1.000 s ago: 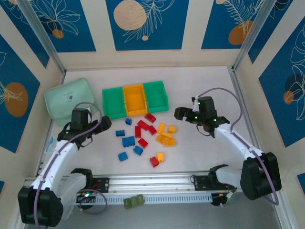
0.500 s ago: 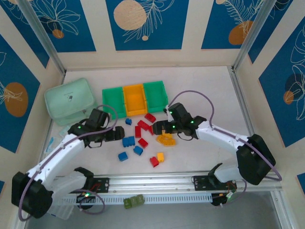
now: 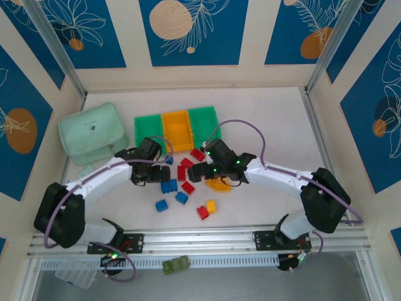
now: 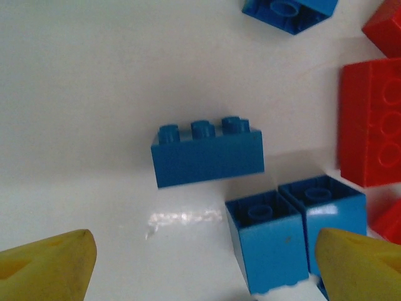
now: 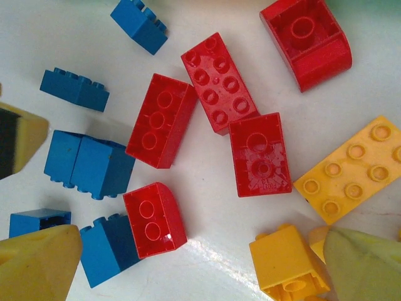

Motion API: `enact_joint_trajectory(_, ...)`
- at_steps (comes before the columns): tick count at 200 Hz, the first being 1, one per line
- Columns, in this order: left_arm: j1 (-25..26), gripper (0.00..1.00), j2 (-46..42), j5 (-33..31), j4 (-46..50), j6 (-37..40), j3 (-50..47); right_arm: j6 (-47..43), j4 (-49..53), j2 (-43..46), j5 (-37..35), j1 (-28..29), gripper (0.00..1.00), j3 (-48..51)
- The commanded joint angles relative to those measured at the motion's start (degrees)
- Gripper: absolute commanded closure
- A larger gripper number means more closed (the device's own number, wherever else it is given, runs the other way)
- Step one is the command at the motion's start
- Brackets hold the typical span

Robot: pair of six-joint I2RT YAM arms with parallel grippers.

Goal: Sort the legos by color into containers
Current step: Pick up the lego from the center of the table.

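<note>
The legos lie scattered in front of the containers: a green bin (image 3: 148, 132), an orange bin (image 3: 177, 130) and a green bin (image 3: 203, 125). My left gripper (image 3: 153, 173) (image 4: 203, 269) is open just above the table. A blue three-stud brick (image 4: 207, 153) lies ahead of it, and two blue bricks (image 4: 269, 241) stand by its right finger. My right gripper (image 3: 199, 170) (image 5: 200, 266) is open over the red bricks. A small rounded red brick (image 5: 153, 219) lies between its fingers, a yellow brick (image 5: 288, 260) by the right one. Nothing is held.
A mint-green plastic box (image 3: 91, 133) lies left of the bins. An olive-green block (image 3: 175, 265) rests on the front rail. More bricks, blue (image 3: 161, 205), red (image 3: 202, 212) and yellow (image 3: 211, 205), lie nearer the rail. The two grippers are close together over the pile.
Both arms have swung inward from the sides and lowered over the brick pile, the left onto the blue bricks, the right onto the red ones. No brick has moved.
</note>
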State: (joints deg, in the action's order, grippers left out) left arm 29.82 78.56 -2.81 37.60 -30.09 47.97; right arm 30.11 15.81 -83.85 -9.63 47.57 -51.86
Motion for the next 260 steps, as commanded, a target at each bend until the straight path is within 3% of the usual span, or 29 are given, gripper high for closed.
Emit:
enact_joint_trajectory(1,0.41,0.12,3.81,-3.96,-2.85,0.99,3.27,0.74,-0.43,-0.78,-1.18,0.41,0.01,-2.36)
enact_joint_trajectory(58,0.22,0.20,12.14,-6.41,-4.12,1.22,6.25,0.30,-0.10,-0.99,-2.67,0.49,0.01,-2.46)
enact_joint_trajectory(169,0.21,0.43,13.63,-5.99,-7.63,-0.50,2.35,0.21,-0.59,-1.18,-2.41,0.50,0.01,-2.68)
enact_joint_trajectory(212,0.16,0.52,11.23,-6.84,-6.34,-0.19,2.05,0.04,-0.08,-0.37,-2.50,0.50,0.01,-2.72)
enact_joint_trajectory(260,-0.01,0.55,3.37,-8.82,-2.14,0.83,3.68,-0.13,0.32,0.97,-0.85,0.03,0.01,-4.23)
